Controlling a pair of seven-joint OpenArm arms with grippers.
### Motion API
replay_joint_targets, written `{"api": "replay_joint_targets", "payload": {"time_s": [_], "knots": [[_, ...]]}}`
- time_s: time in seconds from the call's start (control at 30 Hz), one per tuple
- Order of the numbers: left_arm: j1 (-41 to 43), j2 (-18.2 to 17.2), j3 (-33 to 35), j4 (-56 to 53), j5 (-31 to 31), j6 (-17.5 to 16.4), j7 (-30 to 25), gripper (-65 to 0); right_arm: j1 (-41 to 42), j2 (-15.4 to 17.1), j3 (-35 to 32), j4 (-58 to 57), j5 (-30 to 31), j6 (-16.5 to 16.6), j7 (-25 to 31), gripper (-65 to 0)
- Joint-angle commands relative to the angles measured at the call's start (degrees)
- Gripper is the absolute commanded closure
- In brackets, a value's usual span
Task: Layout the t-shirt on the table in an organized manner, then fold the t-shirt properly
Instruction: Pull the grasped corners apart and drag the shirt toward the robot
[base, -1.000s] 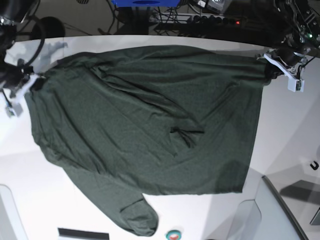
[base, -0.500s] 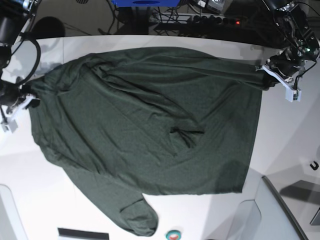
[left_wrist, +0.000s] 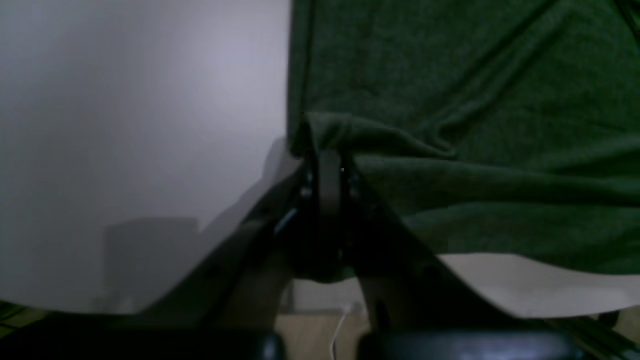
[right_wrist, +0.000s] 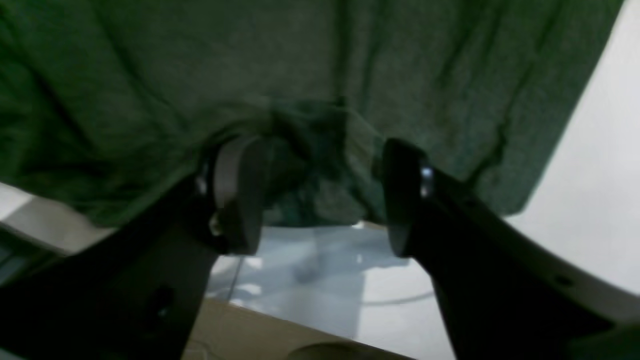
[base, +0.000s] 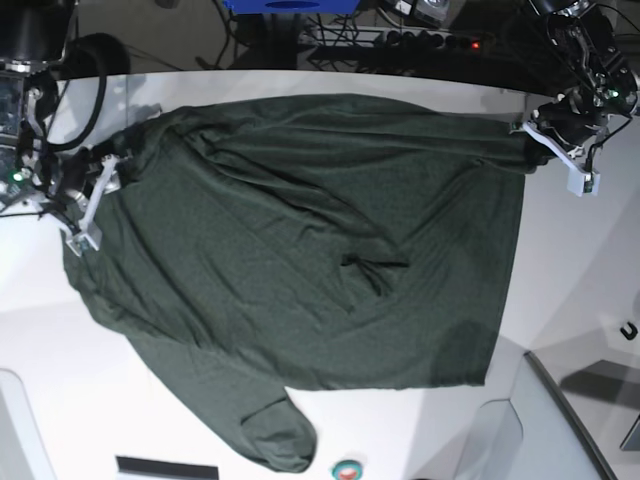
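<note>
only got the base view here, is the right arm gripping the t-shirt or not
Observer: No. The right wrist view shows the right gripper with its jaws apart; a bunched bit of the t-shirt sits between them, unpinched.
Operator: and the left one, cant see its jaws from up here
Observer: The left gripper has its jaws shut on a fold at the t-shirt's edge.
Operator: is that corner flat on the table
Observer: No, the fabric by the left gripper is lifted; bare table shows beside it and a gap under the cloth.
</note>
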Motion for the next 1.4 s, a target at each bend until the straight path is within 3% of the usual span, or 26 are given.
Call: {"api": "replay_joint_targets", "payload": {"time_s": [0.0,0.4,0.57,0.93,1.13,1.37], "knots": [[-0.2,-1.1,-0.4,1.0,-0.6,-0.3,-0.9,0.0,1.1,-0.1,0.1,0.6,0.1,0.2,1.2,-33.2],[-0.2,-1.1,0.0,0.9,-0.6,-0.3,-0.9,0.0,1.3,-0.5,-0.1,-1.4,-1.4,0.2,2.4,-32.4],[-0.2,-1.0,-0.2,0.9,-0.6,-0.3,-0.9,0.0,1.6,-0.5,-0.1,-4.5,-1.4,0.2,4.1,-19.8],[-0.2,-1.0,0.0,0.9,-0.6,-0.3,-0.9,0.0,1.3,-0.5,0.5,-3.8,-1.4,0.2,4.1,-1.2],[0.8,-1.2,-0.4,1.3,-0.6,-0.3,-0.9,0.0,-0.9,-0.5,4.0,3.3,-1.4,0.2,3.6,-0.5],[0.9,-1.2,-0.5,2.6,-0.9,-0.3,-0.9,0.0,-0.1,-0.3,7.3,3.9,-1.4,0.2,1.5,-0.5]]}}
